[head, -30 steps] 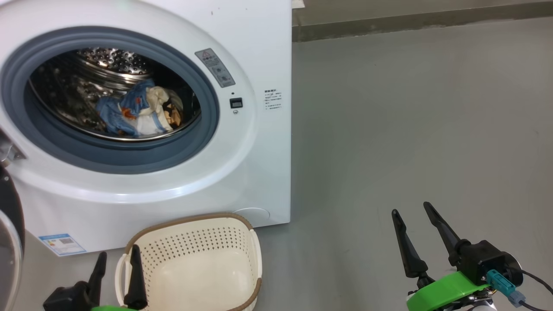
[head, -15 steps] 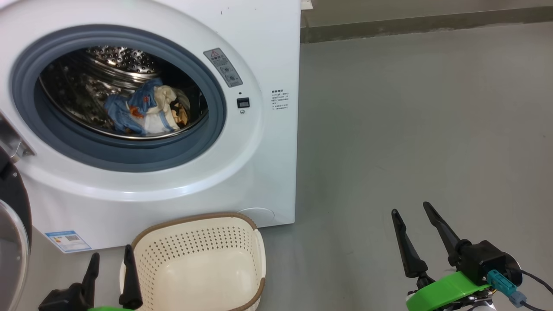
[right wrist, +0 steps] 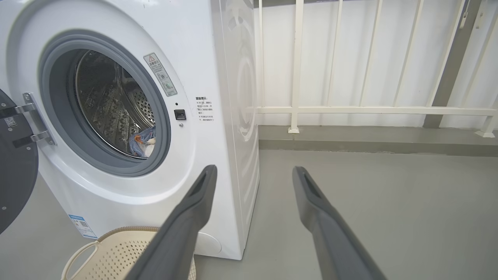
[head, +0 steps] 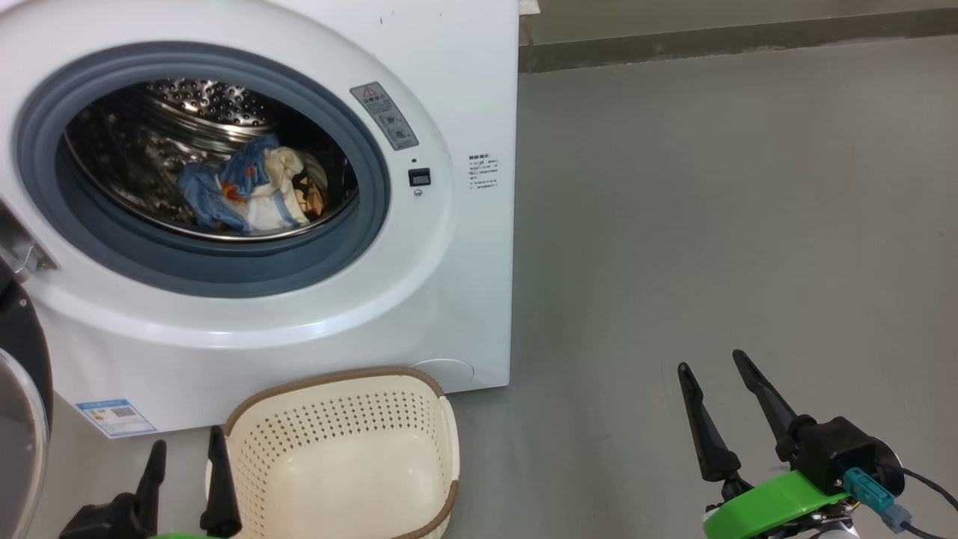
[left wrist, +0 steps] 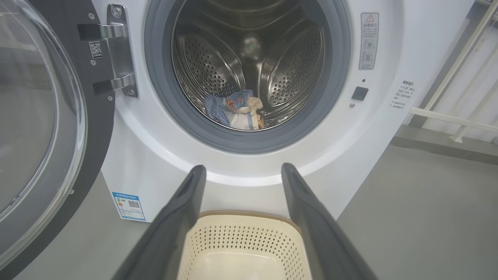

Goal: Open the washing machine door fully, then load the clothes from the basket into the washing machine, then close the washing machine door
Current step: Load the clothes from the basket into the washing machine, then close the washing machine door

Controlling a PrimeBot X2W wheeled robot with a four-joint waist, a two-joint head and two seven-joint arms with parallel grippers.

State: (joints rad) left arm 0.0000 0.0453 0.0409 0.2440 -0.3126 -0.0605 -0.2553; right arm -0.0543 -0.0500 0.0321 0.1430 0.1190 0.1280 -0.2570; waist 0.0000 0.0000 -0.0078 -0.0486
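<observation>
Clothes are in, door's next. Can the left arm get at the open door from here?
Probably yes. The washing machine door stands swung open just left of the open, empty left tool, with only bare floor between them; the basket sits on the tool's other side.

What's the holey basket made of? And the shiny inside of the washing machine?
The basket looks like matte cream plastic: moulded rows of holes, brown woven-look rim. The drum looks like polished steel: silvery, reflective, punched with small holes.
</observation>
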